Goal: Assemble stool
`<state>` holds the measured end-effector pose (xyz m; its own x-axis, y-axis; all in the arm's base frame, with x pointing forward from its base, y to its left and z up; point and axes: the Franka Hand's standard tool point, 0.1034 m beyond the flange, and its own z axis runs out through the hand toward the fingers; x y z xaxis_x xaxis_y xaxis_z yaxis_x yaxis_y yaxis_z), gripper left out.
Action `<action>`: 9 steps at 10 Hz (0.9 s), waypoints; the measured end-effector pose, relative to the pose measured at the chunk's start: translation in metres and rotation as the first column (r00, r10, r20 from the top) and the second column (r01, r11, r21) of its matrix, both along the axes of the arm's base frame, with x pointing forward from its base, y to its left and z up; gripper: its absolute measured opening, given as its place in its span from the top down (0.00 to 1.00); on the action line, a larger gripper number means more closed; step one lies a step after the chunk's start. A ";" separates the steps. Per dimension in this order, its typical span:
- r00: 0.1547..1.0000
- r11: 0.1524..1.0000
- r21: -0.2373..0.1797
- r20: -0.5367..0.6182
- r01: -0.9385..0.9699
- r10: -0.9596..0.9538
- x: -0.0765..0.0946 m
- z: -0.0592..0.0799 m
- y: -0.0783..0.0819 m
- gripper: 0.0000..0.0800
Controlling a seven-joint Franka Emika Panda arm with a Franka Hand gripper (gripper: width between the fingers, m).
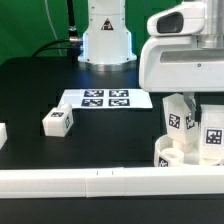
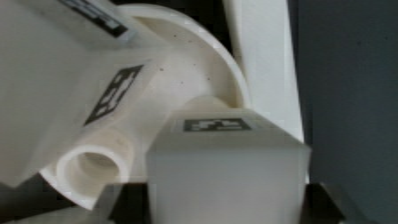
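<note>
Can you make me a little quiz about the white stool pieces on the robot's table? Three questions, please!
1. True or false: the loose leg near the marker board is plugged into the seat.
2. What colour is the table? A black, B red, C yellow.
3. Fill in: in the exterior view, the seat is on the ____ side.

Key: 1 false, the loose leg lies on the table, apart from the seat. 2 A. 3 right.
</note>
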<state>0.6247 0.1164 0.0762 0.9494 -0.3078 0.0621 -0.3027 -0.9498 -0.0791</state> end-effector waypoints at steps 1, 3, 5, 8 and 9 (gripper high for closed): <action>0.992 0.991 0.017 -0.009 0.129 -0.129 -0.001 0.000 0.001 0.58; 0.941 0.940 0.038 -0.032 0.339 -0.338 -0.003 0.000 0.004 0.58; 0.855 0.853 0.056 -0.060 0.519 -0.516 -0.004 -0.001 0.007 0.58; 0.663 0.656 0.091 -0.089 0.749 -0.744 -0.004 -0.001 0.011 0.58; 0.629 0.622 0.094 -0.100 0.778 -0.771 -0.004 0.000 0.011 0.58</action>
